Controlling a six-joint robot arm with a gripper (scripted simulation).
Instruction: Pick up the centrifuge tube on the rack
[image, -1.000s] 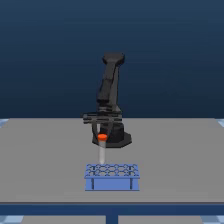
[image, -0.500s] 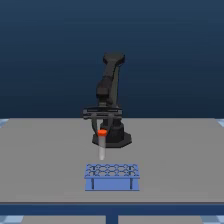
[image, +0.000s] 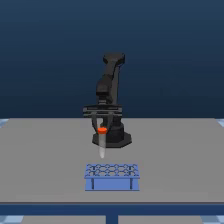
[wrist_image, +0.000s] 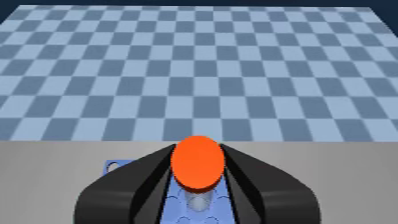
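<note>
Compared with one second ago, the centrifuge tube (image: 102, 138) hangs higher above the rack (image: 112, 176); the gap between its tip and the rack top has grown, and the arm carrying it has risen a little, while the rack stays at the same place on the table (image: 45, 160).

Now, in the exterior view, the gripper (image: 101, 122) is clenched on the tube just at its orange-red cap, with one dark finger at each side. The pale tube body points straight down, upright, and its tip is clearly free from the rack, in the air above the rack's row of holes that lies toward 12 o'clock, near the corner at about 10 o'clock. The black arm base (image: 112, 138) stands on the table behind the rack, at 12 o'clock from it, apart from it.

In the wrist view, the orange-red cap (wrist_image: 197, 162) is seen from above as an oval, held between the two black fingers (wrist_image: 133, 185). Under it a part of the blue rack (wrist_image: 191, 202) with round holes shows, and beyond the grey table a floor (wrist_image: 195, 65) of blue checks.

No brand, label or writing can be read on any thing
</note>
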